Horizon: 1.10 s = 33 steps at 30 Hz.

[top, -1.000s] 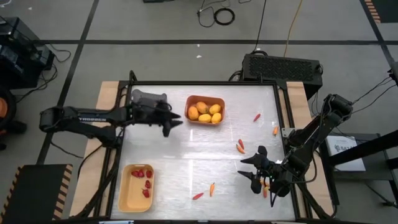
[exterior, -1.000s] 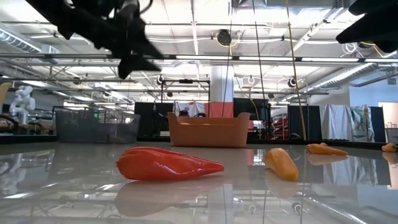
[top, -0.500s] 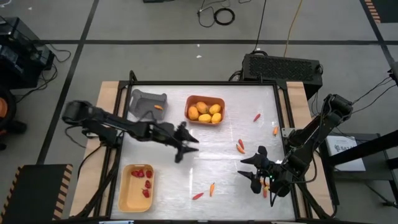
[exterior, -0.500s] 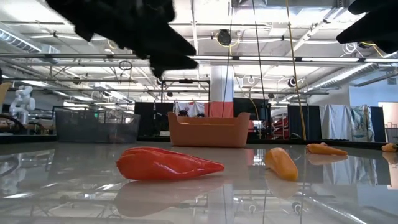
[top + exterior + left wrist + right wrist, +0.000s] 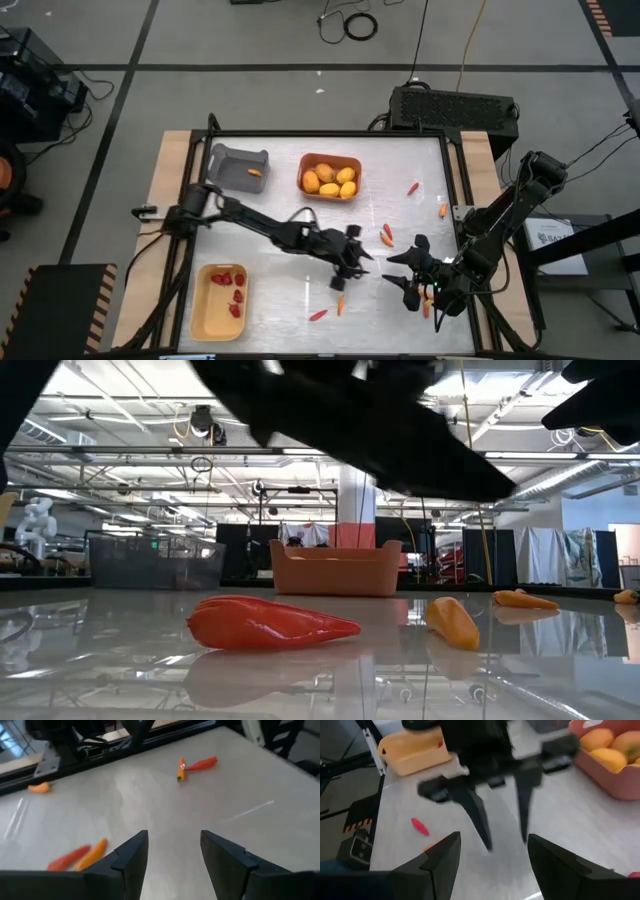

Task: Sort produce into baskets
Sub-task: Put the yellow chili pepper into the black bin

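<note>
The left gripper (image 5: 352, 262) hung with fingers partly open and empty, well out from the orange basket (image 5: 330, 177) toward the table's near edge. An orange pepper lay just beyond it, farther from that basket, its long axis running toward and away from the basket; which end was the tip I could not tell. The right gripper (image 5: 405, 275), also parted and empty, waited close by. Reaching there risked the two grippers colliding, or a finger nudging the pepper away

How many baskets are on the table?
3: grey basket upper left in the high view, orange basket right of it, yellow basket lower left. None seems hidden.
</note>
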Available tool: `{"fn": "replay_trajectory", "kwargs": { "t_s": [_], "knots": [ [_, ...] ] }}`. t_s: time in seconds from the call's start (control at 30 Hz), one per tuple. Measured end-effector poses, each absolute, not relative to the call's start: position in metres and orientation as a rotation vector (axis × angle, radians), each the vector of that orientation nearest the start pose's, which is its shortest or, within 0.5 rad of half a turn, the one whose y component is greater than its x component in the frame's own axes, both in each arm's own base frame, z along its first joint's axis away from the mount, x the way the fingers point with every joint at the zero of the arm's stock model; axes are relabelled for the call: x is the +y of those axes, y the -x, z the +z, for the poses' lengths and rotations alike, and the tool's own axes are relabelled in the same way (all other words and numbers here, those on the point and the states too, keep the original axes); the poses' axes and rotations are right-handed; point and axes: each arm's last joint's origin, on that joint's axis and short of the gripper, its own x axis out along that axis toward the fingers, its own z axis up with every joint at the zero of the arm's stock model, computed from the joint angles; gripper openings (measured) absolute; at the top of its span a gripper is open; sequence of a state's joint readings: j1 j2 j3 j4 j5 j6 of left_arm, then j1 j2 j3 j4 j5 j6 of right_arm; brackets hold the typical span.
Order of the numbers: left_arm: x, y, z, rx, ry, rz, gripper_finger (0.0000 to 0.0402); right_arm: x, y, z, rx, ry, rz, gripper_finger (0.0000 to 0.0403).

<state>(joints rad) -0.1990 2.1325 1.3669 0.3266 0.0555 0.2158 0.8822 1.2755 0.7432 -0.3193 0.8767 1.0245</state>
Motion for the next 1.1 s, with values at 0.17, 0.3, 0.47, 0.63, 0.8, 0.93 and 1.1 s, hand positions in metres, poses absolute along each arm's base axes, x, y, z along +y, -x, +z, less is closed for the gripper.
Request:
{"fn": "replay_trajectory", "kwargs": {
  "t_s": [0.17,0.3,0.47,0.63,0.8,0.93,1.1],
  "knots": [
    [-0.088,-0.496,0.139,0.451,-0.317,-0.28,0.019,0.174,-0.17,0.217,0.521,-0.356,-0.216,0.0222],
    [-0.07,-0.515,0.12,0.516,-0.328,-0.225,0.019,0.174,-0.17,0.217,0.529,-0.33,-0.206,0.0222],
    [-0.046,-0.524,0.104,0.549,-0.321,-0.15,0.019,0.173,-0.17,0.218,0.53,-0.304,-0.197,0.0222],
    [-0.03,-0.526,0.107,0.539,-0.314,-0.111,0.019,0.173,-0.17,0.218,0.533,-0.277,-0.191,0.0222],
    [-0.03,-0.527,0.11,0.506,-0.348,-0.141,0.019,0.173,-0.169,0.218,0.535,-0.259,-0.188,0.0222],
    [-0.029,-0.527,0.109,0.505,-0.405,-0.154,0.019,0.173,-0.169,0.218,0.535,-0.259,-0.188,0.0222],
    [-0.014,-0.527,0.108,0.527,-0.4,-0.129,0.019,0.173,-0.17,0.218,0.531,-0.257,-0.192,0.0222]
  ]
}}
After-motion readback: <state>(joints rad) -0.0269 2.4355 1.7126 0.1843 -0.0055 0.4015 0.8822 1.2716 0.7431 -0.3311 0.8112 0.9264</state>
